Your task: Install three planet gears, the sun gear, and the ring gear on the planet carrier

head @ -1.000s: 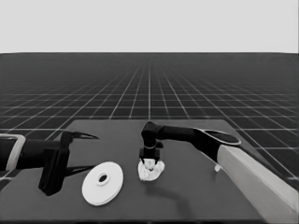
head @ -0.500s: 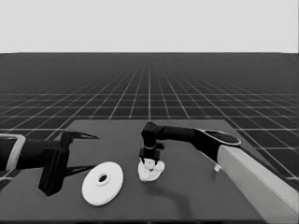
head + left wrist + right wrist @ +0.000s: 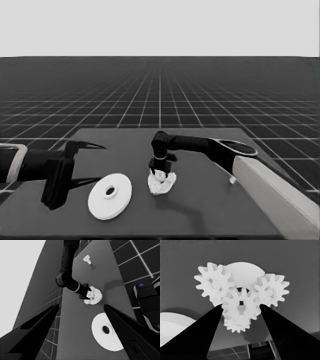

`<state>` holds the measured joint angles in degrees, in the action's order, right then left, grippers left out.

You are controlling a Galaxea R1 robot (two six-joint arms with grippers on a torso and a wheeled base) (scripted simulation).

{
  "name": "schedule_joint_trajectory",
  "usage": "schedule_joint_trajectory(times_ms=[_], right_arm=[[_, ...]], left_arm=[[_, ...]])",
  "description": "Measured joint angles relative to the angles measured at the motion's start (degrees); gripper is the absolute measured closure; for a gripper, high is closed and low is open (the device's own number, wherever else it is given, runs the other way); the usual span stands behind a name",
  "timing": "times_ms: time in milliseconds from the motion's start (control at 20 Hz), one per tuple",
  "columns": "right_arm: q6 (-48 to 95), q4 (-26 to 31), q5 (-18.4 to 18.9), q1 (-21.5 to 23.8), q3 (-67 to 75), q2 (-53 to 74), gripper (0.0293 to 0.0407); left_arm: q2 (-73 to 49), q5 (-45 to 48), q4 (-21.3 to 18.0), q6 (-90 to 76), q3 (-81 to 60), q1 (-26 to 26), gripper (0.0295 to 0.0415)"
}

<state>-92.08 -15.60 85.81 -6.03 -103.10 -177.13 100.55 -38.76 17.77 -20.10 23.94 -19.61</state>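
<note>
The planet carrier, the smaller round part point(image 3: 169, 186) point(image 3: 245, 271), lies at mid-table with three planet gears point(image 3: 213, 285) point(image 3: 270, 291) point(image 3: 236, 326) sitting on it. My right gripper point(image 3: 160, 171) point(image 3: 241, 305) stands straight over it. Its fingers press both sides of the sun gear point(image 3: 240, 306), which sits at the centre among the other three. The ring gear, the larger round part point(image 3: 110, 195) point(image 3: 106, 331), lies flat to the left of the carrier. My left gripper point(image 3: 97, 164) point(image 3: 81, 305) waits open over the table's left end, holding nothing.
A thin white piece point(image 3: 87, 259) point(image 3: 231, 179) lies on the table's right side, beside the right arm's pale forearm point(image 3: 270, 190). Dark machinery with blue lights point(image 3: 147, 305) shows past the table's edge in the left wrist view.
</note>
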Motion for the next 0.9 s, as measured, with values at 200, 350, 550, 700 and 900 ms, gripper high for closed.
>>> schedule_joint_trajectory(times_ms=[200, 350, 550, 700, 900], right_arm=[[-2.4, 0.0, 0.0, 0.0, 0.0, 0.0, 0.0391], [-4.2, 0.0, 0.0, 0.0, 0.0, 0.0, 0.039], [-6.6, 0.0, 0.0, 0.0, 0.0, 0.0, 0.0391], [-8.4, 0.0, 0.0, 0.0, 0.0, 0.0, 0.0391], [-10.8, 0.0, 0.0, 0.0, 0.0, 0.0, 0.0391]], left_arm=[[0.0, 0.0, 0.0, 0.0, 0.0, 0.0, 0.0326], [0.0, 0.0, 0.0, 0.0, 0.0, 0.0, 0.0326], [0.0, 0.0, 0.0, 0.0, 0.0, 0.0, 0.0326], [0.0, 0.0, 0.0, 0.0, 0.0, 0.0, 0.0326], [0.0, 0.0, 0.0, 0.0, 0.0, 0.0, 0.0326]])
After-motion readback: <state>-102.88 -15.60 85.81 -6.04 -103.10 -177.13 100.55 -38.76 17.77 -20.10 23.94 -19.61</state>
